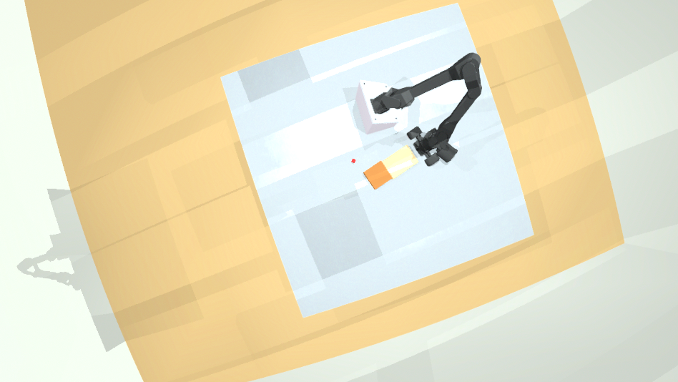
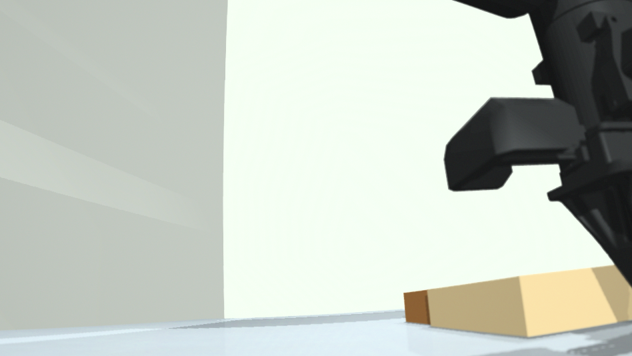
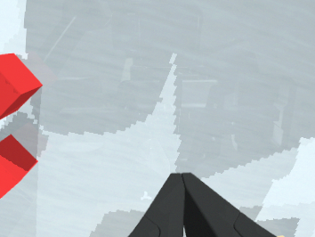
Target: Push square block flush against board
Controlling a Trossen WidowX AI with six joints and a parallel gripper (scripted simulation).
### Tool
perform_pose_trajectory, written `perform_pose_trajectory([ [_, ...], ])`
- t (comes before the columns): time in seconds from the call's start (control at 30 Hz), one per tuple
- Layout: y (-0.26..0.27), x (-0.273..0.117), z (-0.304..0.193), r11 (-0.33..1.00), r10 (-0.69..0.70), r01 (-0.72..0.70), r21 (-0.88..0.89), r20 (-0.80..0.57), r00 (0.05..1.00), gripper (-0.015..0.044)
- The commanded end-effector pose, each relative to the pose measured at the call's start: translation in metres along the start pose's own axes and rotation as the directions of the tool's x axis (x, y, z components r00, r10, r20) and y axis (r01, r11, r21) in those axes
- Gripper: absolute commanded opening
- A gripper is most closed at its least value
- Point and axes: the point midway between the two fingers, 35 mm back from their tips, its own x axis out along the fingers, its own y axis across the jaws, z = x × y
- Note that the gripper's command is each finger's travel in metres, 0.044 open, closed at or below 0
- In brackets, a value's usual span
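In the top view, a wooden tabletop (image 1: 156,189) surrounds a pale blue mat (image 1: 450,204) (image 2: 309,340), on which a small red block (image 1: 353,160) lies left of the task's pieces. The pale pedestal (image 1: 362,111), farther up the view, carries the black arm (image 1: 434,83). Below it lies the orange square block (image 1: 377,175) (image 2: 416,307), flat on the mat, its right side meeting the left end of the pale yellow board (image 1: 400,162) (image 2: 482,303). Their long edges run nearly in line; whether any pair is exactly even cannot be told. At the board's right end is the gripper (image 1: 414,150) (image 2: 623,261) (image 3: 180,183), clenched with nothing between its fingers; contact with the board cannot be determined. In the exterior view, a grey surface (image 2: 110,155) occupies the left, the block appears as a brown face beside the tan board, and the slanting fingers run past the right border, overlapping the board. In the wrist view, an upper red block (image 3: 20,85) and a lower red block (image 3: 13,165) are cut by the left border, while the fingertips meet in a dark point at lower centre.
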Motion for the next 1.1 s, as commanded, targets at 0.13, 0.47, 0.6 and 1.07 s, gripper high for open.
perform_pose_trajectory([
  [0.13, -0.001, -0.001, 0.014, 1.000, -0.004, 0.004, 0.002, 0.000, 1.000, 0.0000],
  [0.47, -0.001, -0.021, 0.019, 1.000, -0.003, 0.003, 0.000, 0.002, 1.000, 0.0000],
  [0.6, 0.001, -0.057, 0.019, 1.000, -0.006, 0.006, 0.002, 0.002, 1.000, 0.0000],
  [1.07, -0.025, -0.053, -0.004, 0.958, -0.012, 0.015, 0.285, -0.014, 1.000, 0.0000],
])
